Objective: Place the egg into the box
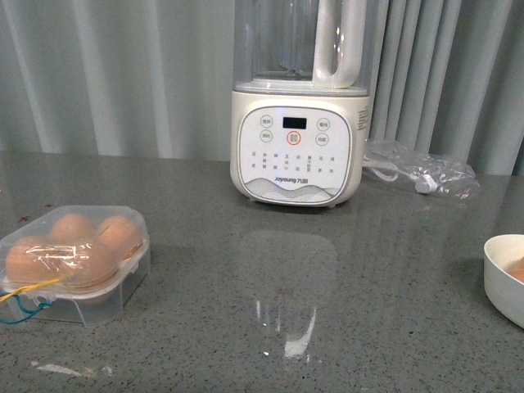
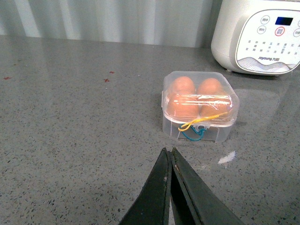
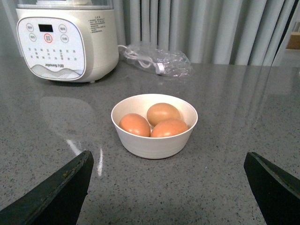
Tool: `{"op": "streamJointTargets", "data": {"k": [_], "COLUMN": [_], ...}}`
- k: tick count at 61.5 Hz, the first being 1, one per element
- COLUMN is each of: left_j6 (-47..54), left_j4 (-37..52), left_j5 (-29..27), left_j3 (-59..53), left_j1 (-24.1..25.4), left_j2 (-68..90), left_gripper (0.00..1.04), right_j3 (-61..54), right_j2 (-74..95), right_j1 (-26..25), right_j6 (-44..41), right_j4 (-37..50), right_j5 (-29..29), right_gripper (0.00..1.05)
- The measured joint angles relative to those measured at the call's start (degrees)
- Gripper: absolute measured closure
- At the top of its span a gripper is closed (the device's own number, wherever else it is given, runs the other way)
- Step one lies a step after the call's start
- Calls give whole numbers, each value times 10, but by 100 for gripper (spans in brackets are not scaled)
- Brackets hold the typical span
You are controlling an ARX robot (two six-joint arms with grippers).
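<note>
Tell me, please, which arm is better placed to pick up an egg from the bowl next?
The right. Its tool is open and faces the white bowl holding three brown eggs. The left tool is shut and faces the egg box, whose lid is closed.

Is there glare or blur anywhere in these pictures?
Front view: a bright streak of glare on the grey speckled stone countertop below the cream blender base. Left wrist view: sheen on the clear plastic egg box. Right wrist view: the white round bowl looks sharp.
</note>
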Motion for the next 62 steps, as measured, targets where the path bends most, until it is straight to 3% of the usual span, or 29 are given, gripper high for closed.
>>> {"op": "streamJointTargets", "data": {"k": [43, 62], "left_j6": [0, 0], "left_j4": [2, 2], "left_j5": [0, 0], "left_j3": [-19, -19], "left_j1": [0, 0], "left_j2": [-30, -30], "left_gripper": [101, 50], "right_j3": [0, 0], "right_j2": [0, 0], "right_j1": [0, 0], "right_j6": [0, 0], "right_j4": [0, 0], "right_j5": [0, 0], "right_gripper": [7, 7]}}
